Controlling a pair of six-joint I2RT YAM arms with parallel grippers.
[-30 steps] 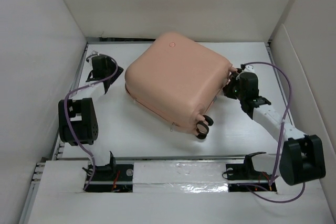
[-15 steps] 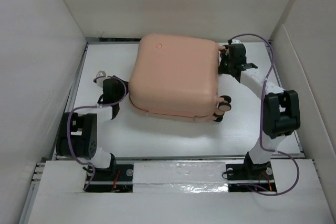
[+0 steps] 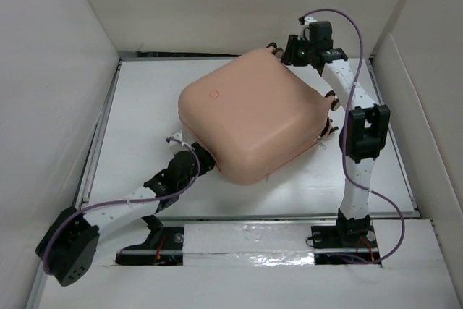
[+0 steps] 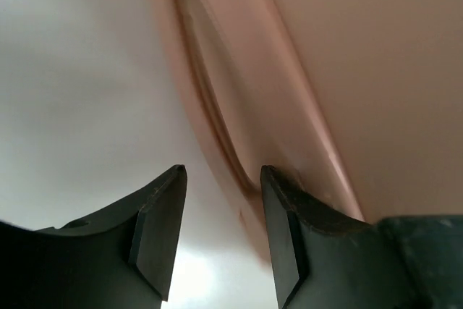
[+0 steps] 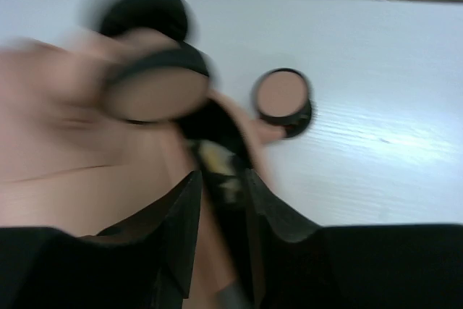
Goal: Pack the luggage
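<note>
The luggage (image 3: 246, 113), a shut salmon-pink hard-shell suitcase with a round button mark (image 3: 213, 95), lies flat mid-table. My right gripper (image 3: 288, 52) is at its far right corner by the caster wheels (image 5: 283, 99). In the blurred right wrist view the gripper (image 5: 223, 179) is partly open at the luggage's edge (image 5: 72, 142), with a dark strip with yellowish spots between the jaws. My left gripper (image 3: 202, 164) is at the near left corner. In the left wrist view it (image 4: 221, 175) is open and empty, its right finger (image 4: 286, 236) against the shell seam (image 4: 347, 70).
White walls (image 3: 51, 106) box the white table (image 3: 137, 106) on the left, back and right. A raised rail (image 3: 246, 240) with the arm bases runs along the near edge. The right arm's elbow (image 3: 365, 132) stands close beside the luggage's right side.
The luggage has turned counter-clockwise, its wheels swinging from the near right to the far right with my right gripper. My left gripper moved from the far left to the near left corner.
</note>
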